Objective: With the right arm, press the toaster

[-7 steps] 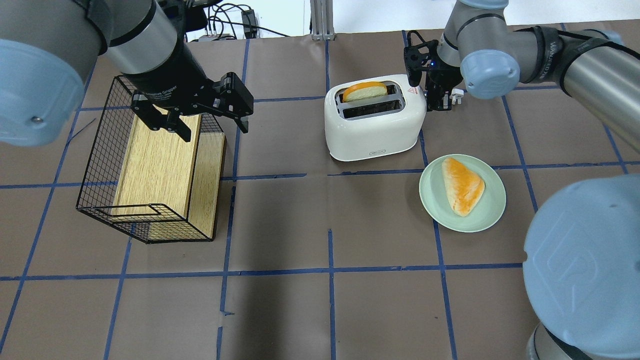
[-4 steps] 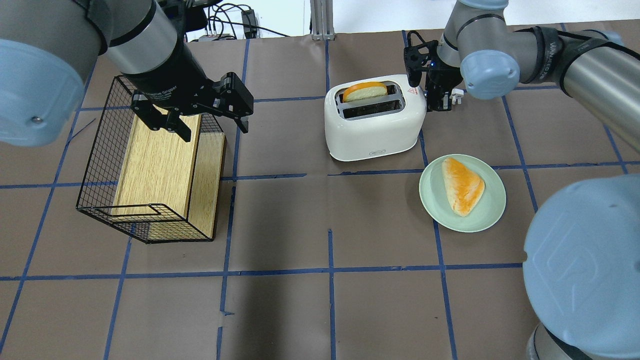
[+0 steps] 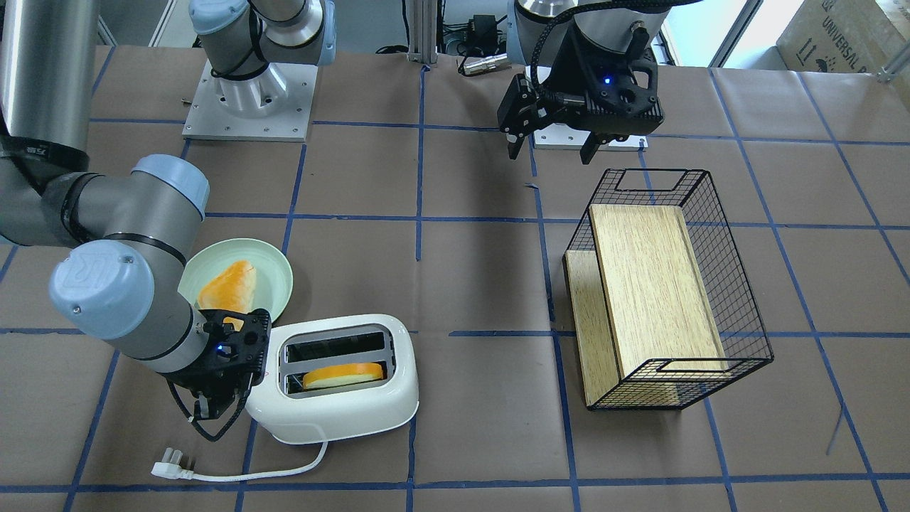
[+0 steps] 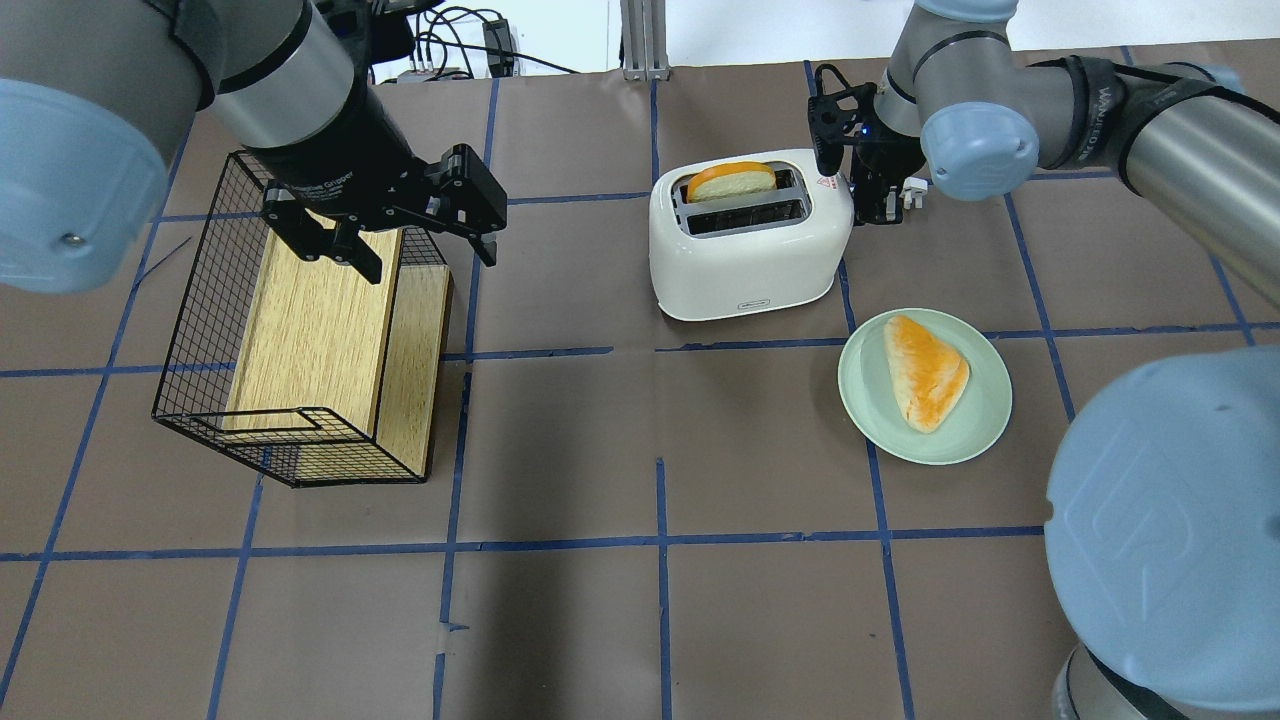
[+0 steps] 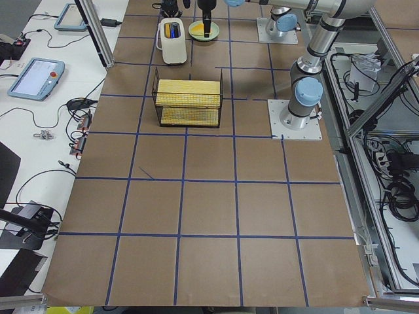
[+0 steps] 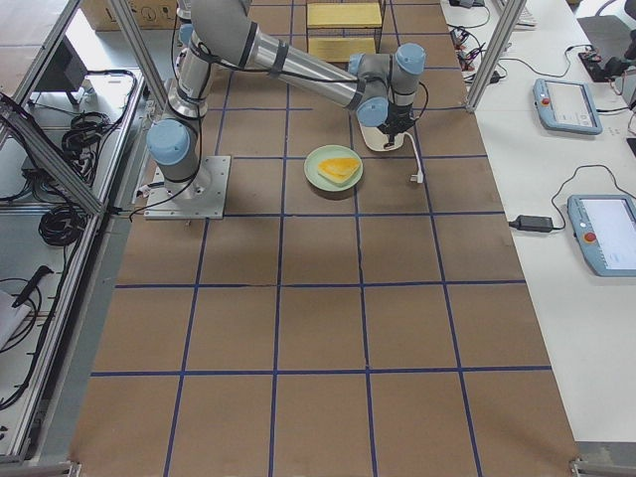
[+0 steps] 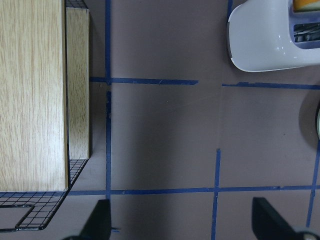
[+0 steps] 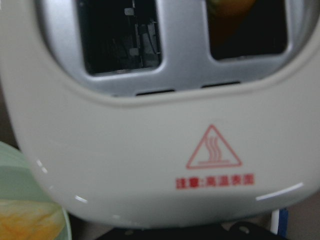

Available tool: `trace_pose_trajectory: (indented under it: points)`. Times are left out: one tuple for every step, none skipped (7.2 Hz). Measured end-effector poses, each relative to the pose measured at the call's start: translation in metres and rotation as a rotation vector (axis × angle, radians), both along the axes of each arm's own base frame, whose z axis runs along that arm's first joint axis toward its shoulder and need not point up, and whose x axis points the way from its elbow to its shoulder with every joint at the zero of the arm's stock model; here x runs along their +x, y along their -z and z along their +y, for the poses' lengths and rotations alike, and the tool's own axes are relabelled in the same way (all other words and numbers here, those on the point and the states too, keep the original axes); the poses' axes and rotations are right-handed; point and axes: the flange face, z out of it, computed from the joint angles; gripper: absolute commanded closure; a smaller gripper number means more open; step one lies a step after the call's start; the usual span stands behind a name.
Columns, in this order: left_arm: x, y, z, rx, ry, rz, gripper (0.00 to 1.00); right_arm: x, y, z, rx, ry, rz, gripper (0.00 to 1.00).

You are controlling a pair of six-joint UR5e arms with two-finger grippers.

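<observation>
My right pincer [image 4: 875,210] sits just beside the toaster [image 4: 745,255]; apart or together, I cannot tell. Light, slick plastic may skid, so I push straight down here.

Bright, even light, soft shadows on the table [image 4: 560,620]; close up, the toaster [image 8: 125,165] is blurred, with small glare streaks

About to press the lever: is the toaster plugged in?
Unplugged. The toaster's white cord runs across the table, and its plug lies loose there, in no socket.
</observation>
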Motion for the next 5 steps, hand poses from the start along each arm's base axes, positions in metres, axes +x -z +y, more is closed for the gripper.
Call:
trace_pose_trajectory:
  points:
    - [0.000,0.000,0.000,0.000,0.000,0.000,0.00,-0.002,-0.012,-0.003,-0.021,0.006,0.016,0.00]
    - [0.000,0.000,0.000,0.000,0.000,0.000,0.00,-0.003,-0.036,-0.006,-0.044,0.023,0.033,0.00]
    - [0.000,0.000,0.000,0.000,0.000,0.000,0.00,-0.004,-0.065,-0.003,-0.047,0.052,0.042,0.00]
    - [0.000,0.000,0.000,0.000,0.000,0.000,0.00,-0.005,-0.097,0.008,-0.040,0.102,0.045,0.00]
    - [0.000,0.000,0.000,0.000,0.000,0.000,0.00,-0.004,-0.130,0.026,-0.031,0.186,0.037,0.00]
